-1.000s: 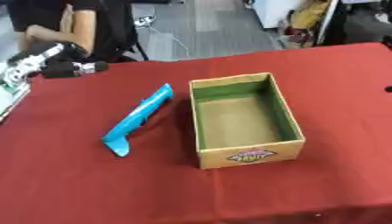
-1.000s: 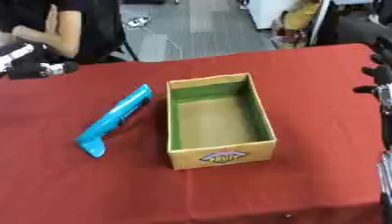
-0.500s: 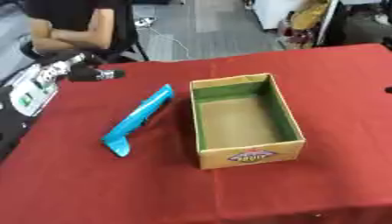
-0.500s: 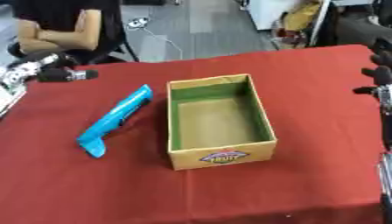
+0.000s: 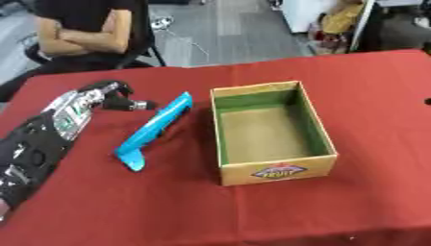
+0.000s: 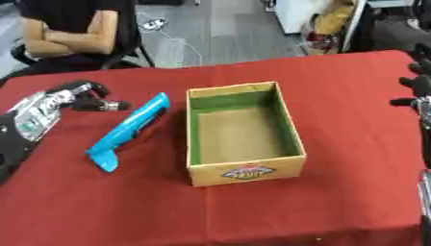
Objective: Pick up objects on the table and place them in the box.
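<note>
Here, right hand (image 6: 417, 81) in right eye view only, left hand (image 5: 114, 95) near blue object (image 5: 154, 129)

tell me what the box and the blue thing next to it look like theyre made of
The box looks like cardboard: matte tan outside, thin straight walls, green inner sides, and a printed label on the front. The blue object looks like moulded plastic, smooth and evenly coloured with a slight sheen, though its exact material cannot be confirmed by sight.
</note>
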You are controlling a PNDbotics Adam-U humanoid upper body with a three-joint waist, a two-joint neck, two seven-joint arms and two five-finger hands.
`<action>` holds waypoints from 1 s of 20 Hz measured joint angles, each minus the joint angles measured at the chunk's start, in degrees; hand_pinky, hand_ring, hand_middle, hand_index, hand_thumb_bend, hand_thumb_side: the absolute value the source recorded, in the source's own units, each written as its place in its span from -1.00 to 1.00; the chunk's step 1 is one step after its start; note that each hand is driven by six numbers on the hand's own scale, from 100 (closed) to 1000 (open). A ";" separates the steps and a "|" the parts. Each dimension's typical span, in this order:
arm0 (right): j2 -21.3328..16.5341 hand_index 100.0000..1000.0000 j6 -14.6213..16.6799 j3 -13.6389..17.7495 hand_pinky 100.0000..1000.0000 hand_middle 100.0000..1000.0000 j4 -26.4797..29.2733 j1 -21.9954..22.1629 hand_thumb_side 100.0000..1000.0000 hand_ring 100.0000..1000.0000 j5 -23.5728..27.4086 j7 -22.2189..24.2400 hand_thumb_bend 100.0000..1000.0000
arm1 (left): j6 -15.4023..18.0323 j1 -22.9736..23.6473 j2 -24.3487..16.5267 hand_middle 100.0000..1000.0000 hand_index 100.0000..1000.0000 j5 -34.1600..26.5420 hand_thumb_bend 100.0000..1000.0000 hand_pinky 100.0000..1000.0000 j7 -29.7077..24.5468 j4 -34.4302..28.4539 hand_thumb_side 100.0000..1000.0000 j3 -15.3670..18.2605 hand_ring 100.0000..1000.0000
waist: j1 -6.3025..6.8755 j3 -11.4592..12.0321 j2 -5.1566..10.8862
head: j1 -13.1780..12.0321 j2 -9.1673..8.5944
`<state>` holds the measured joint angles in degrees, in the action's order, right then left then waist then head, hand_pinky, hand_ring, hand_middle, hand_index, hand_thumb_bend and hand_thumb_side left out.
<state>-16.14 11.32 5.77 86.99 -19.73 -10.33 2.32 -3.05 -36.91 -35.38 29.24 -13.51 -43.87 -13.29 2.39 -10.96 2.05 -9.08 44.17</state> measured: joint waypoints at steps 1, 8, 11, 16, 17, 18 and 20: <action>0.00 1.00 0.00 0.00 0.19 0.81 -0.01 0.00 0.92 0.68 0.00 0.00 -0.16 | 0.16 0.01 0.27 0.48 0.65 0.27 0.96 0.26 -0.01 0.19 0.42 0.10 0.35 | 0.00 0.01 0.00 | 0.00 0.00; 0.00 1.00 -0.01 -0.06 0.19 0.81 -0.13 0.01 0.92 0.68 0.04 0.04 -0.16 | 0.71 0.09 1.37 0.46 0.63 0.99 0.98 0.27 -0.14 1.06 0.40 0.24 0.34 | -0.04 0.00 0.00 | -0.04 0.00; 0.00 1.00 -0.01 -0.11 0.19 0.81 -0.13 0.01 0.92 0.68 0.04 0.06 -0.16 | 0.88 0.09 1.57 0.44 0.63 1.34 0.99 0.27 -0.30 1.06 0.39 0.24 0.33 | -0.04 0.00 0.00 | -0.04 0.00; 0.00 1.00 0.00 -0.12 0.19 0.81 -0.13 0.01 0.92 0.68 0.04 0.08 -0.16 | 0.91 0.11 2.10 0.42 0.61 2.28 0.99 0.28 -0.38 1.38 0.36 0.23 0.32 | -0.04 -0.04 0.00 | -0.04 0.00; 0.00 1.00 -0.01 -0.12 0.19 0.81 -0.13 0.01 0.92 0.68 0.04 0.08 -0.16 | 0.95 0.18 2.36 0.42 0.61 2.56 0.99 0.28 -0.46 1.47 0.36 0.22 0.32 | -0.04 -0.07 0.00 | -0.04 0.00; 0.00 1.00 -0.01 -0.13 0.19 0.81 -0.13 0.01 0.92 0.68 0.05 0.09 -0.16 | 1.00 0.29 2.55 0.41 0.61 2.89 0.98 0.28 -0.54 1.57 0.35 0.22 0.31 | -0.04 -0.14 0.00 | -0.04 0.00; 0.00 1.00 -0.08 -0.13 0.19 0.81 -0.13 0.01 0.92 0.68 0.05 0.16 -0.15 | 1.15 0.37 2.96 0.40 0.60 3.72 0.96 0.29 -0.73 1.86 0.34 0.20 0.31 | -0.05 -0.15 0.00 | -0.04 0.00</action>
<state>-16.14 11.24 5.63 86.86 -19.72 -10.28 2.48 -1.90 -36.53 -32.42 32.96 -14.24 -42.01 -13.09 2.35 -11.11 2.04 -9.12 44.17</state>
